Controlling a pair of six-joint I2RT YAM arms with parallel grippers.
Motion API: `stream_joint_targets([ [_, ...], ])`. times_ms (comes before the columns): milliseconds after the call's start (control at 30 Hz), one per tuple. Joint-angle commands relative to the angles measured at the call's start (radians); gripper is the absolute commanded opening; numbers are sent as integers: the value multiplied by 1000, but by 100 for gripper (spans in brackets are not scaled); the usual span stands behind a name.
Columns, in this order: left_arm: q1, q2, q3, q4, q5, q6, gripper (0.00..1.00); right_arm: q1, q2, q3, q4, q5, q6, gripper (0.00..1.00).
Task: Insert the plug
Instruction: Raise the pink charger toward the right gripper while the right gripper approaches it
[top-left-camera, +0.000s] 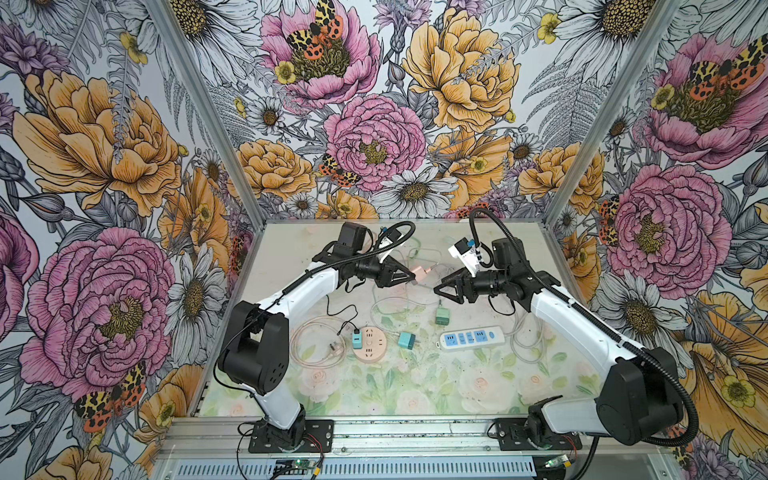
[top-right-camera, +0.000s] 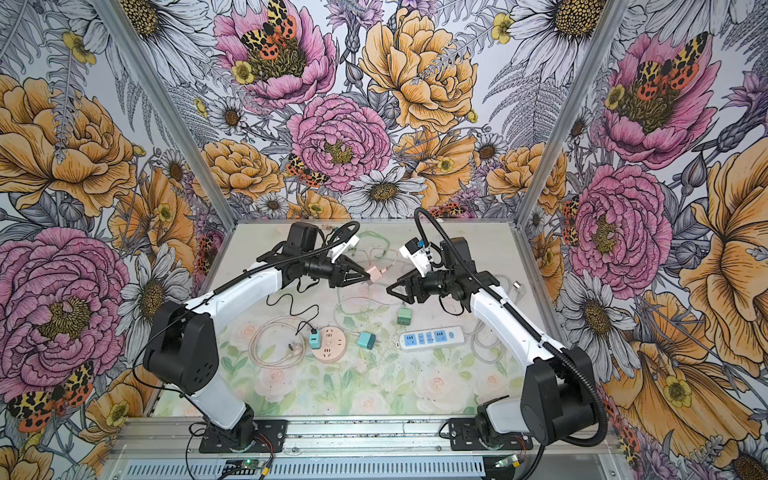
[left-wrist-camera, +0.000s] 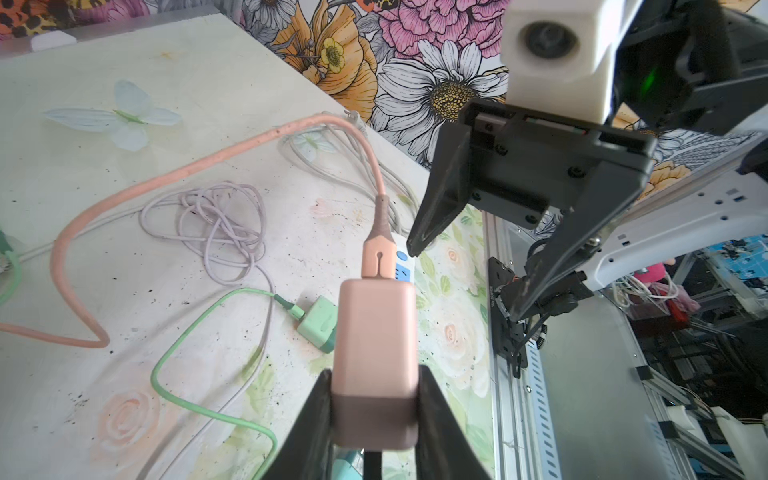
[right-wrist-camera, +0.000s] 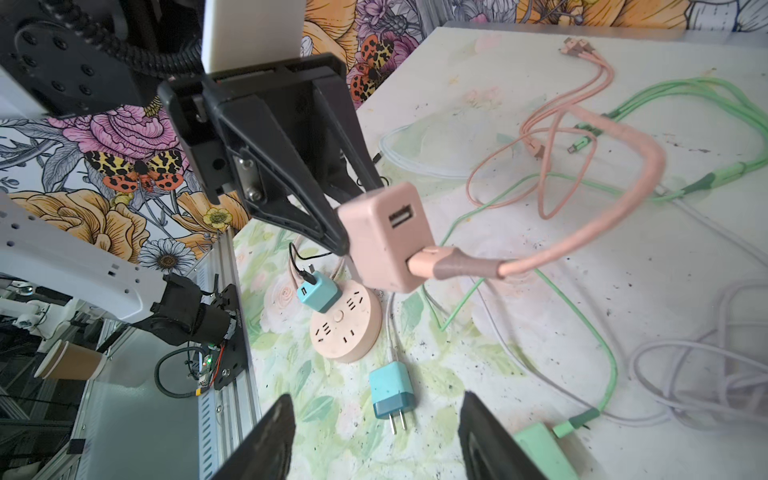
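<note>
Jaws of the left gripper (left-wrist-camera: 374, 386) clamp the pink charger (left-wrist-camera: 376, 332), held up over the table's (top-left-camera: 436, 386) far middle with a pink cable (right-wrist-camera: 656, 164) plugged into it. Facing it, the right gripper (top-left-camera: 441, 292) stands apart, empty. Round socket (top-left-camera: 370, 345) and strip (top-left-camera: 471, 338) lie mid-table.

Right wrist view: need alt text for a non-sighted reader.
The left end effector holds a pink charger aloft, a pink cable plugged into one port. On the table sits a round pink socket hub with a teal charger inserted.
</note>
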Motion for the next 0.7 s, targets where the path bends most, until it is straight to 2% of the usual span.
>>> stream_joint_targets([
  [0,-21,-18,-3,-9,87,31,16,-6,-3,5,100,-73,27,62],
  [167,-22,-13,1,-12,116,32,15,-5,13,1,178,-82,71,60],
  [667,-61,23,28,-12,155,41,12,24,58,-8,248,-99,118,55],
])
